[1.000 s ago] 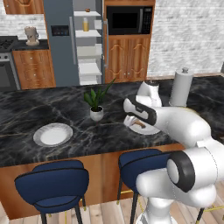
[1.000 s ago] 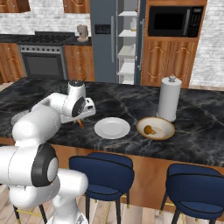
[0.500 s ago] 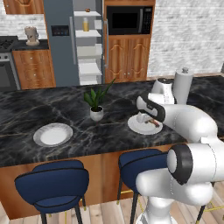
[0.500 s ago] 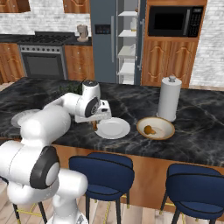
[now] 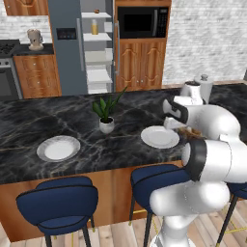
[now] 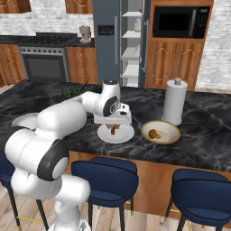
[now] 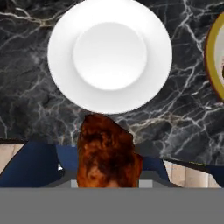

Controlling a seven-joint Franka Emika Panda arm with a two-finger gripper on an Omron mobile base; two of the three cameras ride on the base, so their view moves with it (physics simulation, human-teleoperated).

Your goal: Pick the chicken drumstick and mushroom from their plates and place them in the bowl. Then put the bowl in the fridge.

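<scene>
My gripper [image 6: 113, 128] is shut on the reddish-brown chicken drumstick [image 6: 113, 130], holding it just over a bare white plate [image 6: 122, 135] near the counter's front. In the hand view the drumstick [image 7: 107, 152] hangs close below the camera, with that plate [image 7: 109, 54] beyond it and the bowl's rim [image 7: 214, 57] at the right edge. The cream-tan bowl [image 6: 166, 128] sits right of the plate with the orange-tan mushroom [image 6: 154, 133] inside. A second plate [image 5: 58, 147] lies bare far to the left. The fridge [image 6: 107, 43] stands behind the counter, its door open on white shelves [image 5: 98, 54].
A white paper-towel roll [image 6: 174, 101] stands just behind the bowl. A small potted plant [image 5: 106, 114] sits between the two plates. Blue stools [image 6: 104, 177] line the counter's front edge. A black microwave [image 6: 179, 21] is built in right of the fridge.
The arm has swung to the right along the counter with the drumstick in its grip, from left of the near plate to over it, closer to the bowl.
</scene>
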